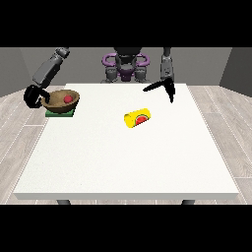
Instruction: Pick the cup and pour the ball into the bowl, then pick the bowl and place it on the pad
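Front view: hand at view's left (33,96) fingers curled on bowl (61,101) rim.

Even, bright light falls from above on the white tabletop (123,157), which shows no glare. Shadows are faint: only a soft dark patch beneath the yellow cup (137,118) lying on its side. The grey walls behind the tabletop are dimmer. Straight edges stay straight.
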Tool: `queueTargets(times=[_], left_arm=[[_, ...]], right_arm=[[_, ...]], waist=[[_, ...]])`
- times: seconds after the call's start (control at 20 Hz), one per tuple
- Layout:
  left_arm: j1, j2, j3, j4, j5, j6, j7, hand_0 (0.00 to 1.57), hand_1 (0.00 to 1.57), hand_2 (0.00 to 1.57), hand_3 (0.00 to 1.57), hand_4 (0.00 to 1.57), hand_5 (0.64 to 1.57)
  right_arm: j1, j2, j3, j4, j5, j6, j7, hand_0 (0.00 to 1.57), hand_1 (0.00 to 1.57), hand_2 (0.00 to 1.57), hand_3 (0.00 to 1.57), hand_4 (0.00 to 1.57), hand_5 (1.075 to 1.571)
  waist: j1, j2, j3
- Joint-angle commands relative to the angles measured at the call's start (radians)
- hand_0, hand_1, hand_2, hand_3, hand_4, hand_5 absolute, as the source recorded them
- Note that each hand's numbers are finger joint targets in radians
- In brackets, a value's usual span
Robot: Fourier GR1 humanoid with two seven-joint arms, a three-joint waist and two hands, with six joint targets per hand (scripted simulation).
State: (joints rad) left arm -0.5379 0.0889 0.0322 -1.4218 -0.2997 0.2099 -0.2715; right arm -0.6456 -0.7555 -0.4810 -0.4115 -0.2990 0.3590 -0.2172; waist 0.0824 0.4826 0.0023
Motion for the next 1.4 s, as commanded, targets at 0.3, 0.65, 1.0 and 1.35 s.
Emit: queueTargets(times=[0.3, 0.65, 1.0, 1.35], left_arm=[[0.071, -0.013, -0.045, -0.182, -0.034, 0.017, 0.064, 0.0, 0.0, 0.0, 0.0, 0.0, 1.564], [0.095, -0.017, -0.02, -0.163, -0.003, 0.005, 0.085, 0.0, 0.0, 0.0, 0.0, 0.0, 1.566], [0.03, 0.032, -0.009, -0.207, 0.021, -0.068, 0.189, 0.0, 0.0, 0.0, 0.0, 0.0, 1.565], [0.101, 0.013, -0.04, -0.319, 0.009, -0.052, 0.168, 0.0, 0.0, 0.0, 0.0, 0.0, 1.565]], right_arm=[[-0.101, -0.076, -0.053, 0.099, -0.04, 0.054, 0.012, 1.57, 1.57, 1.57, 0.0, 0.91, 1.568], [-0.06, -0.062, -0.008, 0.1, -0.006, 0.071, 0.037, 1.57, 1.57, 1.57, 0.81, 0.74, 1.571], [-0.052, -0.019, 0.067, 0.088, 0.076, -0.007, 0.009, 1.57, 1.57, 1.57, 1.11, 0.69, 1.565], [-0.052, -0.174, 0.052, 0.125, 0.105, -0.093, 0.038, 0.36, 0.36, 0.51, 0.62, 0.0, 1.506]], waist=[[-0.017, 0.057, -0.0003], [-0.04, -0.009, -0.0012], [-0.012, -0.026, -0.0008], [-0.005, 0.039, -0.0007]])
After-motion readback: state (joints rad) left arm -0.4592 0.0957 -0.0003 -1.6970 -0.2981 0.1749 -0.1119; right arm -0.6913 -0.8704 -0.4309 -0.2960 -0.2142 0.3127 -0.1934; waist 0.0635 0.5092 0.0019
